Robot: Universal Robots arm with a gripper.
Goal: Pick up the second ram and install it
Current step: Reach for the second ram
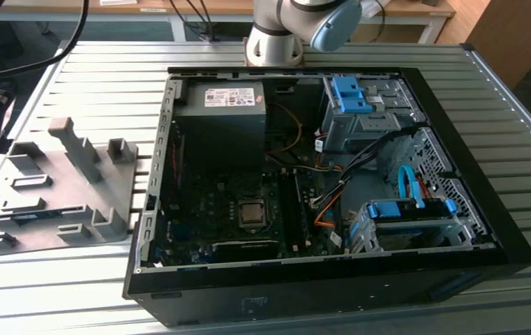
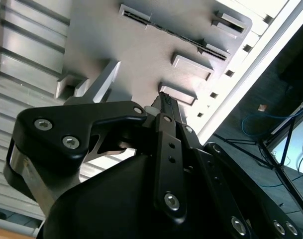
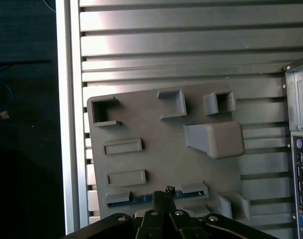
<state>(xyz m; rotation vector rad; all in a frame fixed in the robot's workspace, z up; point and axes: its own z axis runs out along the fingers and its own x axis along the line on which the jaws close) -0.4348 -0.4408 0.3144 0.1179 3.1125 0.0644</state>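
Observation:
The second ram (image 3: 141,199) is a blue-green strip standing on edge in a long slot of the grey holder plate (image 3: 161,149). In the exterior view the ram (image 1: 37,218) sits in the holder (image 1: 56,202) at the exterior view's left of the computer case. My gripper (image 3: 163,193) hovers above the ram's middle, its dark fingertips pressed together with nothing between them. In the second wrist view the gripper (image 2: 162,99) points down at the holder (image 2: 141,55), well above it.
The open black computer case (image 1: 432,91) lies on the slatted metal table (image 1: 98,77), with the motherboard (image 1: 237,209), power supply (image 1: 220,115) and blue drive brackets (image 1: 349,94) inside. The holder carries raised blocks (image 3: 213,138) and pockets. The table's edge (image 3: 69,124) runs beside the holder.

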